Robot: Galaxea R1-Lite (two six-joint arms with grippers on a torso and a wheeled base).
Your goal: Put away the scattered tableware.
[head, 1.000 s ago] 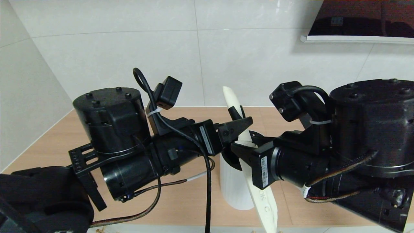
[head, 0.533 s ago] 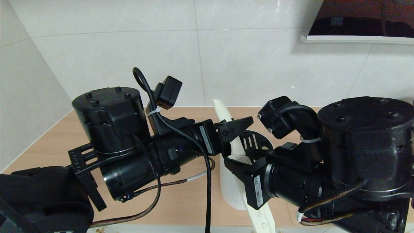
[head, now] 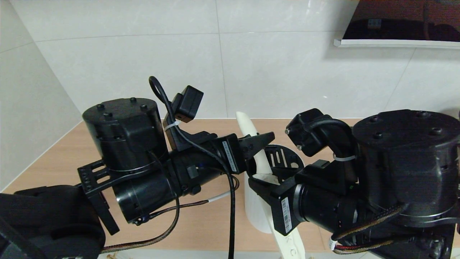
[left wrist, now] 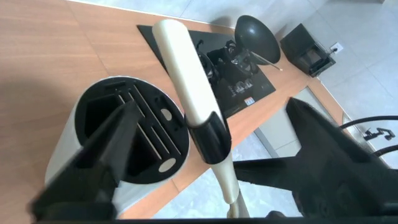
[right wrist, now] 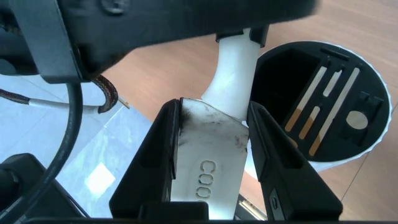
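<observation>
A cream-white knife [head: 251,133] stands tilted above the white utensil holder [head: 253,212], whose black slotted top [left wrist: 124,130] is empty. My right gripper [right wrist: 214,112] is shut on the knife's flat blade [right wrist: 211,168], just beside the holder's rim [right wrist: 373,87]. The right gripper [head: 259,180] sits low in the head view, right of centre. My left gripper [left wrist: 211,109] is open, its fingers wide apart on either side of the knife's handle [left wrist: 180,68], which carries a black band. One left fingertip [head: 267,136] crosses in front of the handle.
The holder stands on a wooden counter [head: 201,223] against a tiled wall. A black cooktop [left wrist: 249,93] with a dark frying pan [left wrist: 255,34] lies beyond the holder. A dark range hood [head: 395,32] hangs at the upper right.
My right arm has moved left and down with the knife, bringing it lower over the holder and exposing the holder's black top. The left gripper stayed almost in place.
</observation>
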